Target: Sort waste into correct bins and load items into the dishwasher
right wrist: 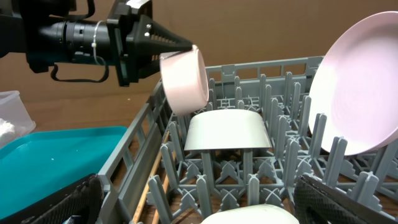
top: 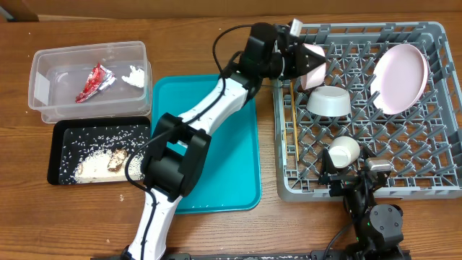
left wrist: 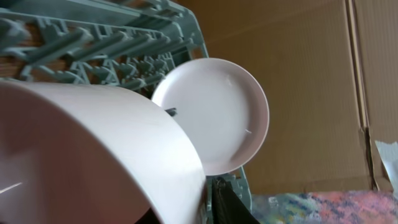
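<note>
My left gripper point(top: 296, 58) is opening to let go of the small pinkish-white bowl point(top: 314, 65), tilted above the back left corner of the grey dish rack point(top: 433, 184). The same bowl point(left wrist: 93, 155) fills the left wrist view and shows in the right wrist view point(right wrist: 185, 78). In the rack, the grey bowl point(top: 330, 101) sits upside down, the pale pink plate point(top: 399, 78) stands on edge, the white cup point(top: 344, 152) is near the front, and the chopsticks point(top: 294, 123) lie along the left side. My right gripper point(top: 357, 173) is open and empty at the rack's front edge.
The clear tub point(top: 86, 54) at the back left holds the red-and-silver wrapper point(top: 94, 83) and the white napkin point(top: 134, 76). The black tray point(top: 58, 155) in front of it holds rice and brown scraps point(top: 101, 165). The teal tray point(top: 216, 144) lies between the bins and the rack.
</note>
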Available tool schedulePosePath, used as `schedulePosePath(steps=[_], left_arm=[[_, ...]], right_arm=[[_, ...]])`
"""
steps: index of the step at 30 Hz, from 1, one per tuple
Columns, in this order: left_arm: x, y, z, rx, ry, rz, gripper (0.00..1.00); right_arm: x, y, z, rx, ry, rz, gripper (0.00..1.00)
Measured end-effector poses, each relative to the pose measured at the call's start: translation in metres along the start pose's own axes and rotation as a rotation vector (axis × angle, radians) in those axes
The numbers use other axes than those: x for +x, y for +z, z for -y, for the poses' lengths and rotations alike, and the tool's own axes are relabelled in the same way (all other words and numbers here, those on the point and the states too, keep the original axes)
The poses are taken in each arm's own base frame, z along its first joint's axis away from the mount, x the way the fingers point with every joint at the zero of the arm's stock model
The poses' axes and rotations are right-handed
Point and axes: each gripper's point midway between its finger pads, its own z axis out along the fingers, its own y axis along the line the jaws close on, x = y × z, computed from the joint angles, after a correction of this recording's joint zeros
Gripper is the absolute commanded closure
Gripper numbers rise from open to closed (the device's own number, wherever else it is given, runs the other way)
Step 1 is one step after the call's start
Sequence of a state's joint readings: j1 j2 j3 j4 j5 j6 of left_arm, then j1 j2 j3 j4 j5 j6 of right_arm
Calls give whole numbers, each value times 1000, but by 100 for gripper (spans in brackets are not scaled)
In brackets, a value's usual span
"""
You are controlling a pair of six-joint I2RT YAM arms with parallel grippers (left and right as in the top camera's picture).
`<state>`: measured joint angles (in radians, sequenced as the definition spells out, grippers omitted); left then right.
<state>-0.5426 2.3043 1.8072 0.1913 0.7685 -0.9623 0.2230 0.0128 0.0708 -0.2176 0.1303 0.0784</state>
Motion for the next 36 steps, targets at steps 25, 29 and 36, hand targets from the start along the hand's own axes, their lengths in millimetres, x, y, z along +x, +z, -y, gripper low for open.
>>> schedulePosePath(steps=[25,29,36], left_arm=[[8,-88,-62,-232,-262,-147,0],[0,-133,-60,-376,-225,-104,0],[15,-222,12,-637,-48,-52,0]], right_arm=[[0,0,0,0,0,0,0],[0,0,0,0,0,0,0],[0,0,0,0,0,1,0]])
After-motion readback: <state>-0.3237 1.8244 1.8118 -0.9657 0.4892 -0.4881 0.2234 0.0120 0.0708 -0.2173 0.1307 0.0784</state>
